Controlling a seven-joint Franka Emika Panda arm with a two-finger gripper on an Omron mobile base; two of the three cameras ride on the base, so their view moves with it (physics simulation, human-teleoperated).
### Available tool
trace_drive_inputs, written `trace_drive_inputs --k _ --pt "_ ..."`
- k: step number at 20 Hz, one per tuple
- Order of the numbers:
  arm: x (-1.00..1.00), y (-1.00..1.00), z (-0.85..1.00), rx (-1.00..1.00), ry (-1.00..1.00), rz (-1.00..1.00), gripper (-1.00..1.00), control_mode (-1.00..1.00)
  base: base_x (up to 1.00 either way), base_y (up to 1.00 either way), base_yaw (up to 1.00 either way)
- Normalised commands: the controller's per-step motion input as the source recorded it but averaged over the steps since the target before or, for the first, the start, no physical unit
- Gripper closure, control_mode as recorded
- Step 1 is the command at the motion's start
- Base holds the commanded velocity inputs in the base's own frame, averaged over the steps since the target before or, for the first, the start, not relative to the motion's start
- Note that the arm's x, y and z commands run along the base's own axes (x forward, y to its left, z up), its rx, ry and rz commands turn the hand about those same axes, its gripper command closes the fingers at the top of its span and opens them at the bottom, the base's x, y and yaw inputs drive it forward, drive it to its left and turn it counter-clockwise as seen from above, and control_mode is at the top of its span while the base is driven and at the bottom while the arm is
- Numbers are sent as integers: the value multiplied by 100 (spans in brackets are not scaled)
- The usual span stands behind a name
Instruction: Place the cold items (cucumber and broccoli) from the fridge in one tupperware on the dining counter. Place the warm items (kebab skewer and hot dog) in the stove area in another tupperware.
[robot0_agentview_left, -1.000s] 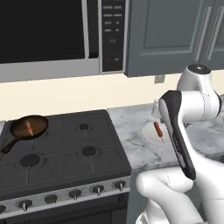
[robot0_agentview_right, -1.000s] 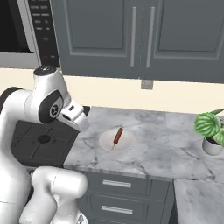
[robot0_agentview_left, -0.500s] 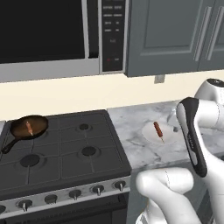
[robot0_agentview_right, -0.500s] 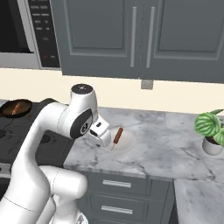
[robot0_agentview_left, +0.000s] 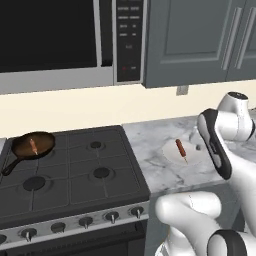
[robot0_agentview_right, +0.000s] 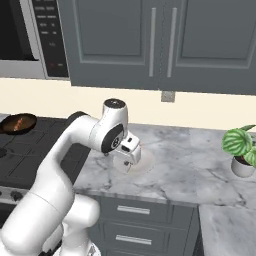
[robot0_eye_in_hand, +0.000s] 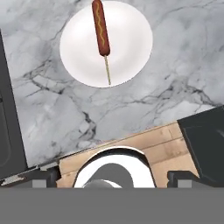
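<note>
Vs 1 s ago: arm has swung right, off the stove side and over the marble counter (robot0_agentview_left: 150, 150); wrist now sits above the white plate (robot0_agentview_left: 186, 152), mid-right of left base view. Scene itself hasn't shifted, so base didn't drive.

Gripper (robot0_eye_in_hand: 111, 177): fingers (robot0_eye_in_hand: 41, 177) at bottom corners of hand view, spread wide, holding nothing.

Counts: 1 plate, top centre of hand view. 1 kebab skewer (robot0_eye_in_hand: 100, 30) lying on it, stick end pointing down-frame. 1 black pan (robot0_agentview_left: 32, 145) at left of left base view, on stove's (robot0_agentview_left: 70, 175) back-left burner, w/ 1 hot dog (robot0_agentview_left: 33, 146) inside. 4 burners. 1 microwave (robot0_agentview_left: 55, 40) upper left. 1 potted plant (robot0_agentview_right: 242, 150) at right edge of right base view. 1 wall outlet (robot0_agentview_right: 168, 96) above counter.
</note>
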Motion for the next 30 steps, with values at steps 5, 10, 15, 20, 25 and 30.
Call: trace_drive_inputs --k 5,10,15,20,25,30 --pt "54 -2 -48 0 0 7 -100 -100 0 0 0" --pt "53 0 -47 0 0 0 -100 -100 0 0 0" --pt "41 0 -37 0 4 0 -100 -100 0 0 0" --pt "42 0 -32 0 4 0 -100 -100 0 0 0" --pt "41 -6 -26 0 2 0 -100 -100 0 0 0" --pt "40 -7 -30 0 0 0 -100 -100 0 0 0"
